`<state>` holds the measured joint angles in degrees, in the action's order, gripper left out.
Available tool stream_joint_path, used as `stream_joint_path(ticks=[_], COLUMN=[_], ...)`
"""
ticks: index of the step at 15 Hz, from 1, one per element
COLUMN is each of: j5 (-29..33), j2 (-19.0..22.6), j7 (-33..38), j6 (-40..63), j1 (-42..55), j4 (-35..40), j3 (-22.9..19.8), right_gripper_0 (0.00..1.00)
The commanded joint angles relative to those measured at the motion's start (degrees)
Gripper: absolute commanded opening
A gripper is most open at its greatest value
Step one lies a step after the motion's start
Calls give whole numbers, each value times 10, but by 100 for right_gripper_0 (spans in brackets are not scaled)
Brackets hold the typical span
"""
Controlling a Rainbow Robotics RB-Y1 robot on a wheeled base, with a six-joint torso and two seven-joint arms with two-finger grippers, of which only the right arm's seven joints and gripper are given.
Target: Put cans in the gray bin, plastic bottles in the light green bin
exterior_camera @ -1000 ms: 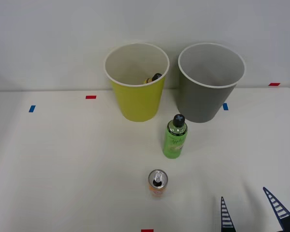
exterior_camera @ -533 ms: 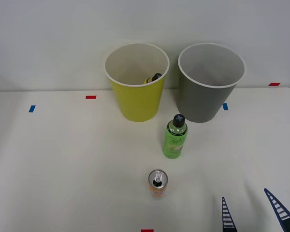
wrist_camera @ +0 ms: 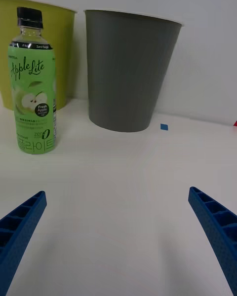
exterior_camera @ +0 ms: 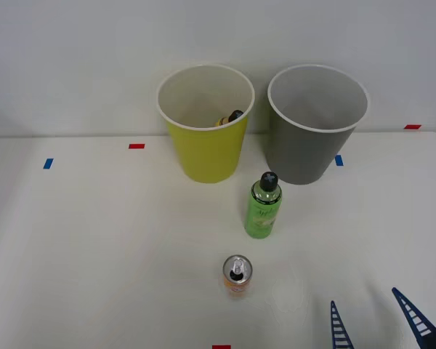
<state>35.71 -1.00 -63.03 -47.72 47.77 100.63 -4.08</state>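
A white bench carries two bins, one bottle and one can, all upright.

The two bins stand side by side at the far edge, near a pale wall, close together but not touching. The green bin is on the left and the gray bin on the right. Both have white rims. Inside the green bin, a small dark cap and a bit of yellow show just above the near rim; what they belong to cannot be told. The gray bin's inside looks pale, with nothing visible in it.

The bottle, translucent green with a black cap and a pale apple label, stands just in front of the gap between the two bins, nearer the gray one, touching neither. The can, orange and white with a silver pull-tab top, stands alone closer to the robot, slightly left of the bottle and apart from it.

The right claw sits at the bench's near right corner, well apart from the can and bottle. Its two blue ribbed fingers are spread wide with nothing between them.

Five small tape marks dot the bench: three red, two blue.
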Motion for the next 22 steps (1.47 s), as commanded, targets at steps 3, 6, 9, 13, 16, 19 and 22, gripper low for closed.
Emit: stream_joint_path(ticks=[3,6,9,13,16,19,22], j5=[5,32,44,44,41,39,39], j2=[0,0,0,0,0,0,0], j7=[33,98,104,93,85,84,84], j6=[0,-6,-12,-12,-23,-28,-28], j1=[1,4,4,0,-7,-7,-7], j4=[0,0,0,0,0,0,0], j3=[2,-5,-11,-8,-13,-15,-15], right_gripper_0=[100,100,100,100,100,100,100])
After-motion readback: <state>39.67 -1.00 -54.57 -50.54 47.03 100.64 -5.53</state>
